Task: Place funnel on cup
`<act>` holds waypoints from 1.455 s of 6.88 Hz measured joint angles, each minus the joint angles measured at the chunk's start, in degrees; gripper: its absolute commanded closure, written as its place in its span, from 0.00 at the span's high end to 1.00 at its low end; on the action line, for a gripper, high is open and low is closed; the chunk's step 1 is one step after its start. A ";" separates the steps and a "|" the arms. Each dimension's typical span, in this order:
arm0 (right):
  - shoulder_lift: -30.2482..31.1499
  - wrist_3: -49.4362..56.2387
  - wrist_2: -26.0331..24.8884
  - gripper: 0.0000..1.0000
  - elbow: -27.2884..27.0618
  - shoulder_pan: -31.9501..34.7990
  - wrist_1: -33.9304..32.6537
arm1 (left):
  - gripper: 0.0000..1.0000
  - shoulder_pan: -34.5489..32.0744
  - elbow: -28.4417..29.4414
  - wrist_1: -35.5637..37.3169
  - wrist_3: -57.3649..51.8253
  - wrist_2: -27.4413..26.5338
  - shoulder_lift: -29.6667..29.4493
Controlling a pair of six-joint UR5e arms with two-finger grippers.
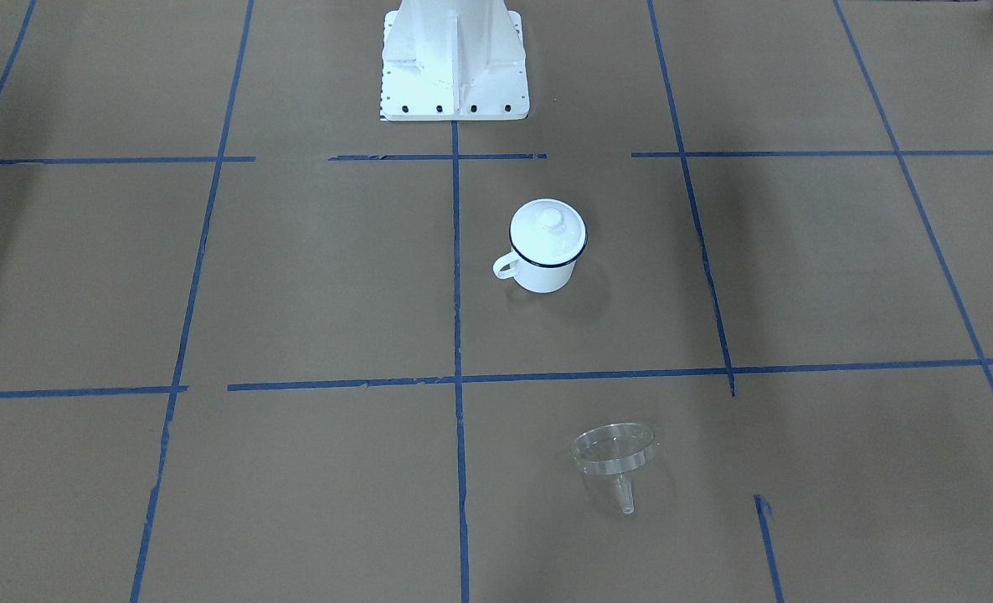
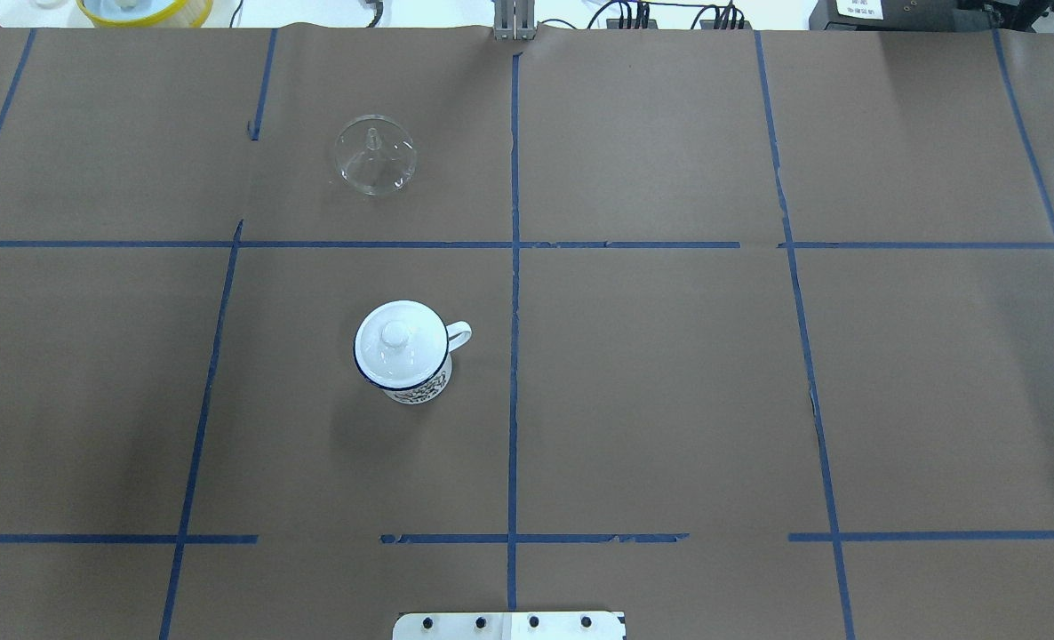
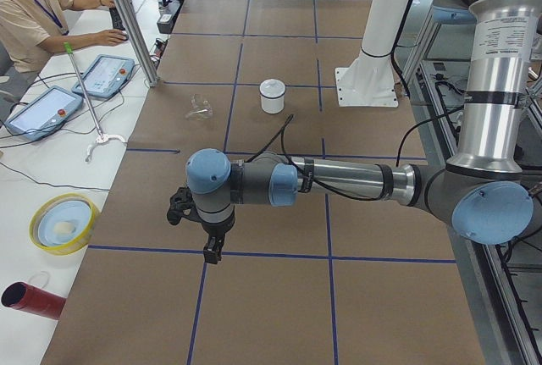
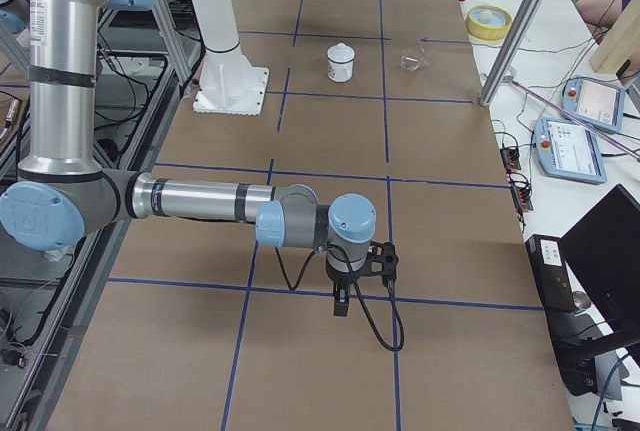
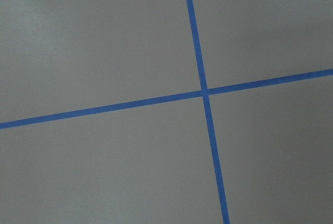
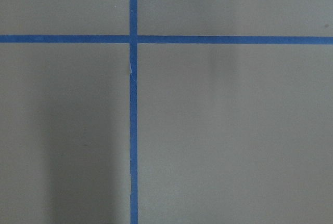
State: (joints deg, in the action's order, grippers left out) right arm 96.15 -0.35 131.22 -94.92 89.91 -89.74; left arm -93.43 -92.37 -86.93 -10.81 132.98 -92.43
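The cup [image 1: 542, 272] is a white enamel mug with a dark blue rim, standing upright near the table's middle, handle toward the robot's right. A round white knobbed lid [image 1: 548, 228] sits on it. It also shows in the overhead view [image 2: 419, 387]. The clear funnel [image 1: 614, 452] lies tilted on the paper farther from the robot, on its left side, and shows in the overhead view [image 2: 375, 154]. My left gripper [image 3: 213, 251] and right gripper [image 4: 341, 303] hang above the paper at the table's two ends, far from both. They are both open.
The white robot pedestal [image 1: 455, 59] stands at the table's robot side. Blue tape lines cross the brown paper. A yellow bowl [image 3: 63, 223], a red cylinder [image 3: 34, 300], tablets [image 3: 106, 74] and a seated operator [image 3: 34, 9] are beyond the far edge.
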 measured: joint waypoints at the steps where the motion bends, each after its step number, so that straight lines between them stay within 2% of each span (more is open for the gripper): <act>1: 0.00 0.00 0.00 1.00 0.00 0.00 0.00 | 1.00 0.00 0.00 0.02 0.08 0.04 -0.02; 7: 0.00 0.00 0.00 1.00 0.03 0.00 0.00 | 1.00 0.03 -2.72 -2.55 0.10 -0.40 2.69; 9: 0.00 0.00 0.00 1.00 0.00 0.00 0.00 | 1.00 3.15 -6.22 -8.02 7.00 4.16 2.94; 10: 0.00 0.00 0.00 1.00 0.00 0.00 0.00 | 1.00 7.39 -10.00 -8.93 15.75 5.12 2.79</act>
State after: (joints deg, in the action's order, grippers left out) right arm 96.15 -0.35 131.22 -94.92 89.91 -89.73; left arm -86.04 -102.36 -95.85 4.94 138.10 -89.64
